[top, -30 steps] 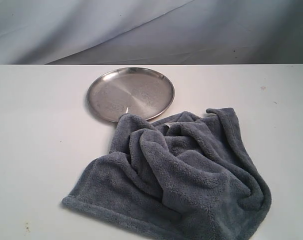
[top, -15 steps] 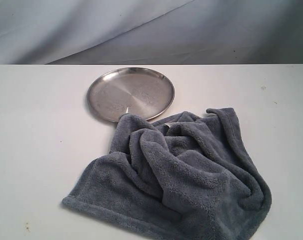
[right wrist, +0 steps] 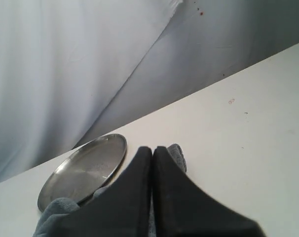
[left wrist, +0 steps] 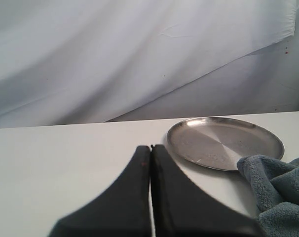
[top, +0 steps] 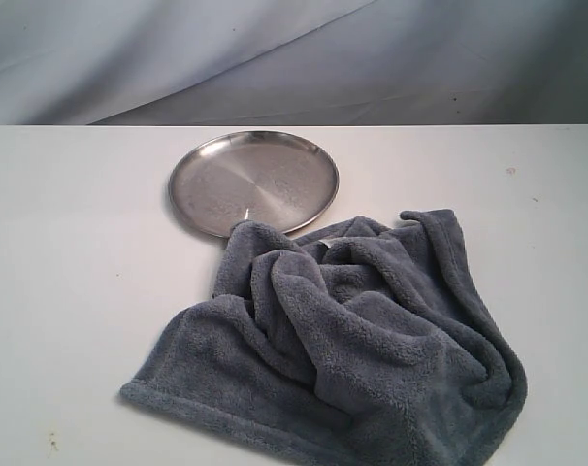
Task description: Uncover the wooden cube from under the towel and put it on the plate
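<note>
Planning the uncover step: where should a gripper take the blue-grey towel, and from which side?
Probably one of the raised fold ridges near the middle of the towel, from straight above with the jaws across the ridge. It stands proud of the table, while the edges lie flat. The wooden cube is hidden.

seeing a plush blue-grey towel (top: pixel 362 340) lying crumpled in thick folds, its far edge overlapping the near rim of a round shiny silver plate (top: pixel 245 175) resting flat just behind.
</note>
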`<control>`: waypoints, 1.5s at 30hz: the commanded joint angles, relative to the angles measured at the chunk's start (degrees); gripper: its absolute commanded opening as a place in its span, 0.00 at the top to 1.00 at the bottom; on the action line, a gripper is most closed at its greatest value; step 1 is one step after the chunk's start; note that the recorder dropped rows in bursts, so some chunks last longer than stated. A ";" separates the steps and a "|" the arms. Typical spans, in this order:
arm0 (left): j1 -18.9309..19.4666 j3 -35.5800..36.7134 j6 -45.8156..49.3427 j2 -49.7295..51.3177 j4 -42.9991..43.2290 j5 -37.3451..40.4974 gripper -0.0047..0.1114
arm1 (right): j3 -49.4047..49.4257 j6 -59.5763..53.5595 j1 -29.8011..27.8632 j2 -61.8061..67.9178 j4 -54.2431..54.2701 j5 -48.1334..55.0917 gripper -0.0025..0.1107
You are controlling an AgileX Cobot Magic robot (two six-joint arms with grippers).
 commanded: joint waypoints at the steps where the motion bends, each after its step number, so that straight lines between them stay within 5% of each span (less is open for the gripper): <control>1: -0.28 0.25 -0.14 -0.24 -0.10 -0.12 0.96 | -6.67 -5.52 0.10 6.49 0.34 4.17 0.98; 36: -0.28 0.25 -0.14 -0.24 -0.10 -0.12 0.96 | -41.74 -23.37 0.13 67.69 1.62 26.57 0.98; 45: -0.28 0.25 -0.14 -0.24 -0.10 -0.12 0.96 | -57.78 -8.73 18.11 84.88 -14.29 28.15 0.98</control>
